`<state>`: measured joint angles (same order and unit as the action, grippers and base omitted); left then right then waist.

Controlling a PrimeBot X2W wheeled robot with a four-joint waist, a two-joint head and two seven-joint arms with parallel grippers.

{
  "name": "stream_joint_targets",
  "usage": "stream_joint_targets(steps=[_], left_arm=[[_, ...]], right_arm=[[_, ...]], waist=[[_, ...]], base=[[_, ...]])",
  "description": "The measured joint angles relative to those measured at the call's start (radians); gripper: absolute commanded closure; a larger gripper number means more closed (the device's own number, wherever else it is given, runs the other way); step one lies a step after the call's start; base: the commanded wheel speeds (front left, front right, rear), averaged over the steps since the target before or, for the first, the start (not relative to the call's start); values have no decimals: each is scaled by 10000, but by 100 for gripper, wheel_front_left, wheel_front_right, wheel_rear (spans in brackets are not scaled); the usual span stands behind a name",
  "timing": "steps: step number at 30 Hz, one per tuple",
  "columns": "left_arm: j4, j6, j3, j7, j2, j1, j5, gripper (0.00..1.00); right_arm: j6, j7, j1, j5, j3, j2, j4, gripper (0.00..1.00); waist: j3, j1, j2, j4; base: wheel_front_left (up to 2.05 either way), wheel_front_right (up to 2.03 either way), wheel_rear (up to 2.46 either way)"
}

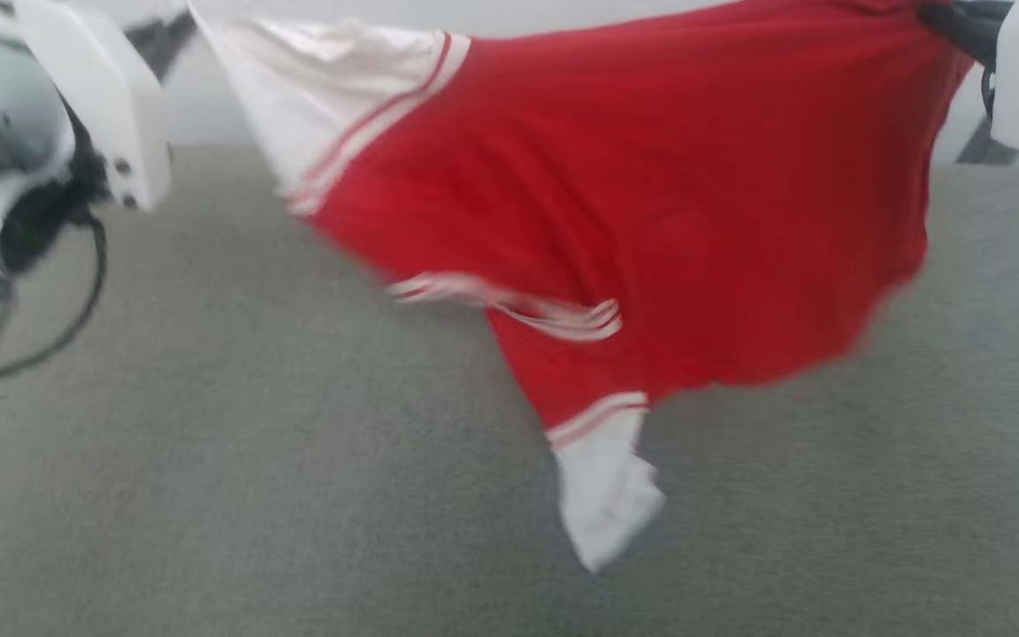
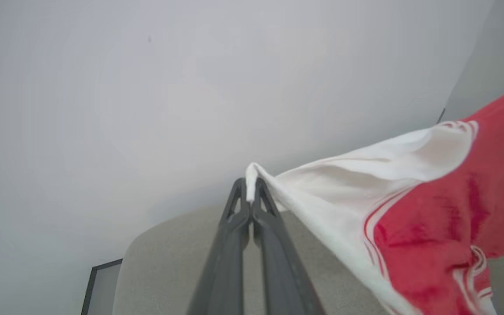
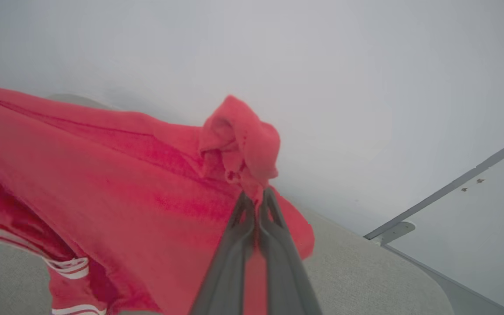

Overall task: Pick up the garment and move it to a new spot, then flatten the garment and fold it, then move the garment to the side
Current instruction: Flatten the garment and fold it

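- Close at our wrists, the left pincer (image 2: 250, 191) is pressed together on the tip of a white sleeve, and the right pincer (image 3: 258, 199) is pressed together on a bunched red corner of cloth
- Between the two, the garment (image 1: 651, 177) hangs stretched in the air above the counter (image 1: 209, 495), touching it nowhere that we can see; the second white sleeve (image 1: 607, 495) dangles lowest, and the side facing us shows no print
- We judge the first step to be in hand: the shirt is lifted and on its way to a new spot, with flattening and folding not yet begun
- Next, as we judge it, both pincers should come down together with the cloth kept taut between them, so that it lands spread and not heaped; the dangling sleeve would meet the surface first and could tuck under
- One grip is on a sleeve tip and the other on the body, so the shirt hangs askew; we expect it will need a fresh hold before smoothing
- Below, the counter is grey and felt-like, with a rounded corner
- Beyond it stands a plain pale wall (image 2: 147, 87), a dark-framed panel (image 2: 103, 284) beside the corner, and a grey rail (image 3: 453, 188) on the far side
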<state>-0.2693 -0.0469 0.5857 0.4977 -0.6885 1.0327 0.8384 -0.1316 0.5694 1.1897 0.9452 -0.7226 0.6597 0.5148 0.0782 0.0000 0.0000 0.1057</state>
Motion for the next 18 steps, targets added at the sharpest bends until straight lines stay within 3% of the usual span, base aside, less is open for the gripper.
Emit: stream_joint_targets(steps=[10, 18], left_arm=[[-1195, 355, 52, 113, 431, 1777, -332, 100], [-2569, 355, 123, -616, 1248, 3084, -798, 100]], right_arm=[[2, 178, -14, -186, 890, -159, -460, 100], [2, -23, 177, -663, 1563, -1062, 213, 100]], waist=[[-508, 0, 1, -654], [34, 0, 0, -814]], base=[[0, 0, 0], [0, 0, 0]])
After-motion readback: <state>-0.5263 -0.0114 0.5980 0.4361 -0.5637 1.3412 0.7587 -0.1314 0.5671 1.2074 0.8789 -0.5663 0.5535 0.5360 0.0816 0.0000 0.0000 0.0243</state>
